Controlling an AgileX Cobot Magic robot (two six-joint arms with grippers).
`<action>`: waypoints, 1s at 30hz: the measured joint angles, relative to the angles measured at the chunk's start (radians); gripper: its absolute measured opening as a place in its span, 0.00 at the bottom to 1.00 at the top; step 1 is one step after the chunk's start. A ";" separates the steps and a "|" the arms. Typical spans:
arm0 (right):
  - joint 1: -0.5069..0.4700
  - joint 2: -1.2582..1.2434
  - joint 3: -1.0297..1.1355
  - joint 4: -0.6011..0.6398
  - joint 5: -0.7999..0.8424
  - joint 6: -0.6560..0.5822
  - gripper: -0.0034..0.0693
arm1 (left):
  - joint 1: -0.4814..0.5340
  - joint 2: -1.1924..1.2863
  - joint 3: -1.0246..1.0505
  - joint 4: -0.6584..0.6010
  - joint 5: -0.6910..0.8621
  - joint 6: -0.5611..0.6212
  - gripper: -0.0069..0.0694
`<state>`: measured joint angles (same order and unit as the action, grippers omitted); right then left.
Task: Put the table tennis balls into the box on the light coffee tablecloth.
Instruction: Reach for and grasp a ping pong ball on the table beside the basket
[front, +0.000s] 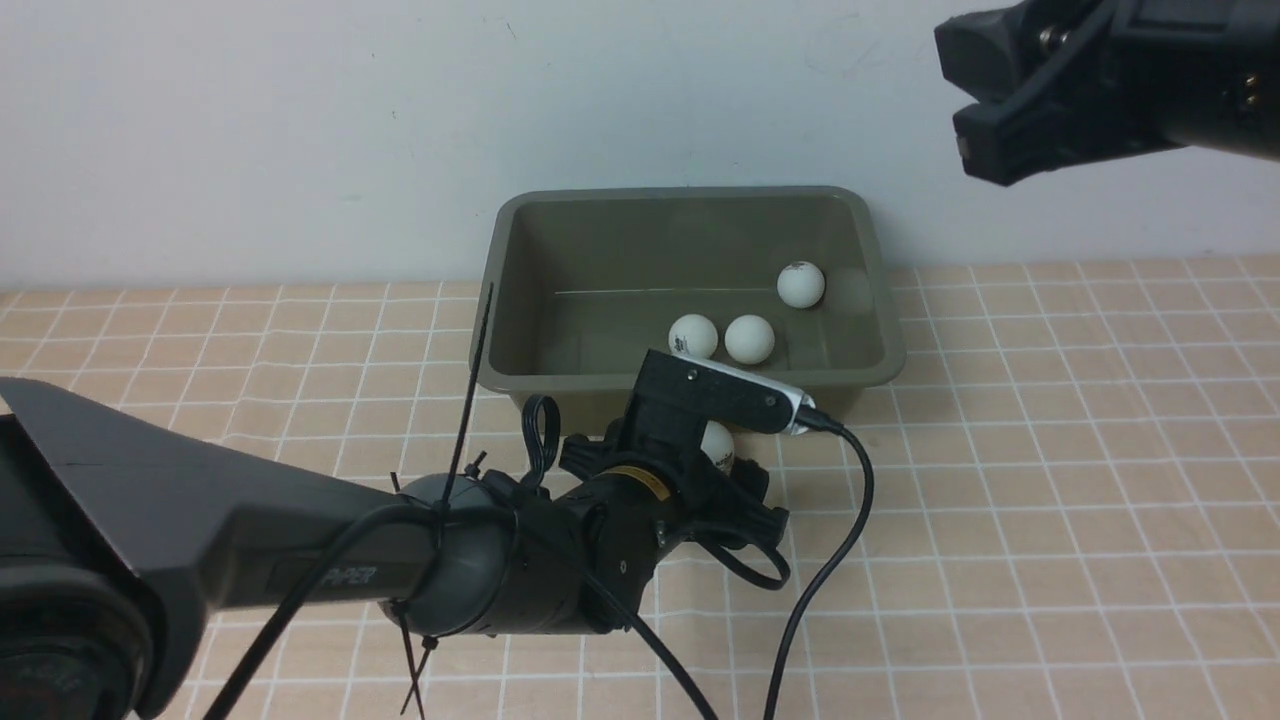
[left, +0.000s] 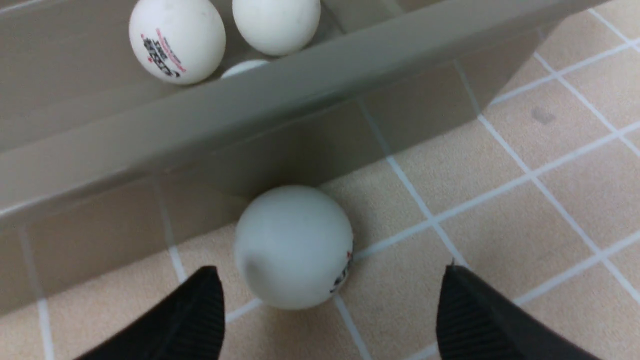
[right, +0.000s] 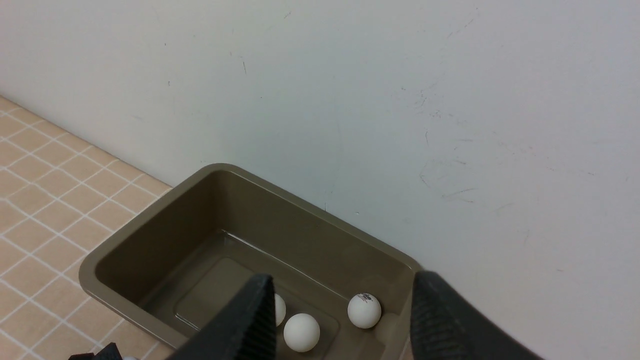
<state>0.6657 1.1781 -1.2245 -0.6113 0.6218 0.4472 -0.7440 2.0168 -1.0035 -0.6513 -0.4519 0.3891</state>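
Close against the white wall (front: 300, 120), the box (front: 520, 300) leaves no gap at its far rim. Open room lies only to its left, right and near sides, where the light coffee tablecloth (front: 1050, 450) runs flat. The box is an olive-green tub with rounded corners, a flared rim and sloping walls. Four of the table tennis balls lie inside it: a marked ball (front: 801, 284) by the right wall, a printed ball (front: 693, 336) just beside a plain ball (front: 749, 339) close to the near wall, and one mostly hidden behind the near rim. A fifth ball (left: 294, 247), matte white with a small red-and-dark print on one side, sits on the cloth just near of the box's near wall, in the shade of the rim. The left gripper (left: 332, 272) is low over the cloth with its fingers spread to either side of this ball, a narrow gap on the left and a wider one on the right. The right gripper (right: 344, 280) hangs high and to the right of the box, fingers apart with nothing between them.
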 joint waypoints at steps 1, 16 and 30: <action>0.000 0.000 0.000 0.000 -0.001 0.000 0.53 | 0.000 0.004 0.000 0.010 -0.009 -0.007 0.72; 0.000 0.000 0.000 -0.001 -0.007 0.000 0.53 | 0.000 0.072 -0.046 0.074 -0.072 -0.066 0.72; 0.000 0.000 0.000 -0.001 -0.007 0.002 0.53 | 0.012 0.123 -0.063 0.073 -0.082 -0.066 0.63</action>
<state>0.6657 1.1781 -1.2245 -0.6121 0.6147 0.4493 -0.7325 2.1393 -1.0667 -0.5788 -0.5342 0.3231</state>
